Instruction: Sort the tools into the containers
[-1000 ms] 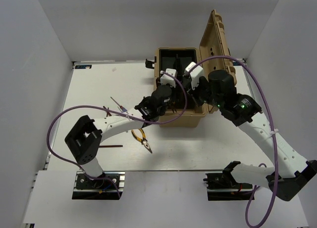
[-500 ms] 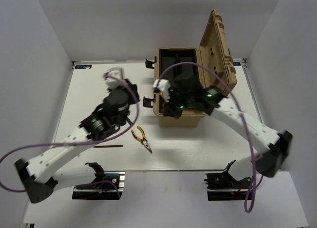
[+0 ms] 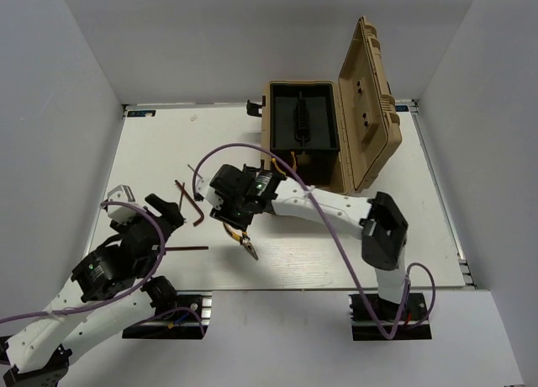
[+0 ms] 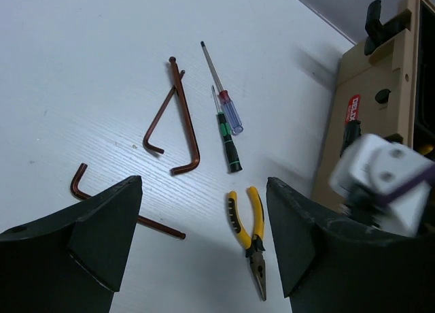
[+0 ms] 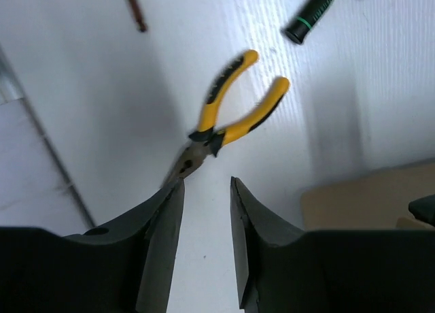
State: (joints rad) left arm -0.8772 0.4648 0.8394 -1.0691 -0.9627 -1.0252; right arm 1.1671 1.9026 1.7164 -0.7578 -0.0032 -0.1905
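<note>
The right gripper (image 5: 206,184) is only narrowly parted and holds nothing. Half a second ago it was at the front of the toolbox; it has since swung out to hang over the table (image 3: 151,143). The pliers (image 5: 228,126) lie flat just ahead of its fingertips. Their nose points at the gripper and, in the wrist view, meets the tip of one finger (image 5: 163,238), though I cannot tell whether they touch. Their yellow-and-black handles splay away from it.

Beyond the handles lies the butt of a green-handled screwdriver (image 4: 228,141), with the blue-handled screwdriver (image 4: 230,112) just beside it. Two brown hex keys (image 4: 178,116) lie crossed near them, and a third hex key (image 4: 122,205) lies apart, nearer the arm bases.

The left gripper (image 4: 204,245) has drawn back from mid-table to the near left corner, with its jaws wide and empty, well apart from every tool.

The tan toolbox (image 3: 290,181) stands at the far side of the table with its lid raised, and a dark tray shows inside.
</note>
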